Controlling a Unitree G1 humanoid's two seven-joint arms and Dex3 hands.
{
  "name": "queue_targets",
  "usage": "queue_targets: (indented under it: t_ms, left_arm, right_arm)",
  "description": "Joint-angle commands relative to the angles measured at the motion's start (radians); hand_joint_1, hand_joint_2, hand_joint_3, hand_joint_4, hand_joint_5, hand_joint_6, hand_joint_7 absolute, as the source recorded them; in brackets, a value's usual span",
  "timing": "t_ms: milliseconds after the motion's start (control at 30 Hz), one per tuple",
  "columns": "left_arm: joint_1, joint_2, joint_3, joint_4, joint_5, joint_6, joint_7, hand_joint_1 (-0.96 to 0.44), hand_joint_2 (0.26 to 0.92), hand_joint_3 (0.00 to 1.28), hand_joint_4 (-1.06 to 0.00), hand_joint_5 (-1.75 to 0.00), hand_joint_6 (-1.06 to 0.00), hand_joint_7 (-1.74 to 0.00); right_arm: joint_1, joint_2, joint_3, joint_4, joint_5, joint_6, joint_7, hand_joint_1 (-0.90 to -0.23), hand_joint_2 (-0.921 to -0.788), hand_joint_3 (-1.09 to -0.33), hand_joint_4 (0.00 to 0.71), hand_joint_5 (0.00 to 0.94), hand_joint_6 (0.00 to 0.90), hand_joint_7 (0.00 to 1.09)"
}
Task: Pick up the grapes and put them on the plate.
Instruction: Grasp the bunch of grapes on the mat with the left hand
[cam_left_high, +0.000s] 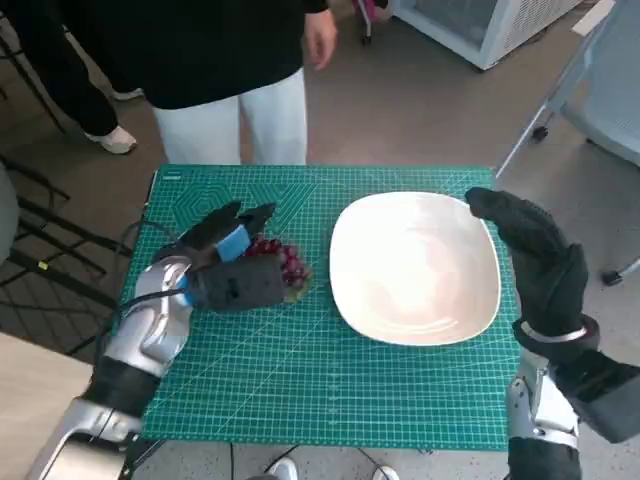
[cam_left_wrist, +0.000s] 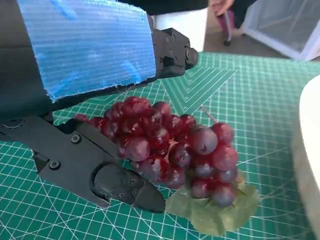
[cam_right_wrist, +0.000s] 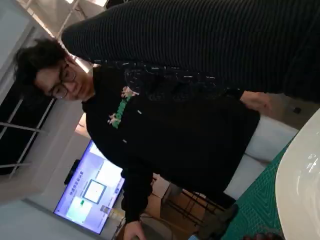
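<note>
The left hand (cam_left_high: 232, 270) is on the reach: its fingers (cam_left_wrist: 127, 187) are spread either side of the grapes (cam_left_wrist: 172, 150), not yet closed on them. The bunch lies on the mat between them. Next they need to close, then lift toward the plate (cam_left_high: 415, 268). The right hand (cam_left_high: 535, 255) hovers open, holding nothing.

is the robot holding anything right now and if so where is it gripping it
Nothing is clearly held. The left hand sits over the grapes, fingers either side, no closed grip visible. The right hand holds nothing.
</note>
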Motion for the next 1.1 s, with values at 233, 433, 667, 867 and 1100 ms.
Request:
queue_targets:
  t_ms: [233, 433, 667, 867, 1100]
  left_arm:
    - [-0.103, -0.043, -0.061, 0.186, 0.007, -0.016, 0.033, -0.45, 0.712, 0.00, 0.00, 0.00, -0.16, -0.01]
    - [-0.158, -0.072, -0.089, 0.330, -0.001, -0.065, 0.051, -0.47, 0.723, 0.01, 0.00, 0.00, -0.15, -0.01]
    - [-0.203, -0.106, -0.116, 0.479, -0.003, -0.121, 0.079, -0.49, 0.730, 0.01, 0.00, 0.00, -0.15, 0.00]
    - [-0.225, -0.126, -0.135, 0.570, -0.003, -0.155, 0.093, -0.51, 0.731, 0.00, 0.00, 0.00, -0.15, 0.00]
    - [-0.244, -0.145, -0.150, 0.644, -0.002, -0.167, 0.095, -0.52, 0.731, 0.00, 0.00, 0.00, -0.15, 0.00]
  right_arm:
    - [0.007, -0.007, 0.000, 0.031, 0.007, 0.005, 0.013, -0.587, -0.921, -0.684, 0.192, 0.001, -0.001, 0.35]
    - [0.007, -0.004, 0.000, 0.038, 0.016, 0.003, 0.022, -0.583, -0.921, -0.683, 0.193, 0.001, -0.001, 0.35]
    - [0.011, -0.002, 0.001, 0.036, 0.020, 0.003, 0.024, -0.584, -0.921, -0.680, 0.195, 0.002, 0.000, 0.36]
    - [0.013, -0.004, -0.001, 0.041, 0.023, 0.001, 0.028, -0.584, -0.921, -0.678, 0.194, 0.001, 0.000, 0.35]
    - [0.014, -0.007, -0.004, 0.040, 0.024, 0.000, 0.031, -0.579, -0.921, -0.677, 0.194, 0.001, 0.001, 0.35]
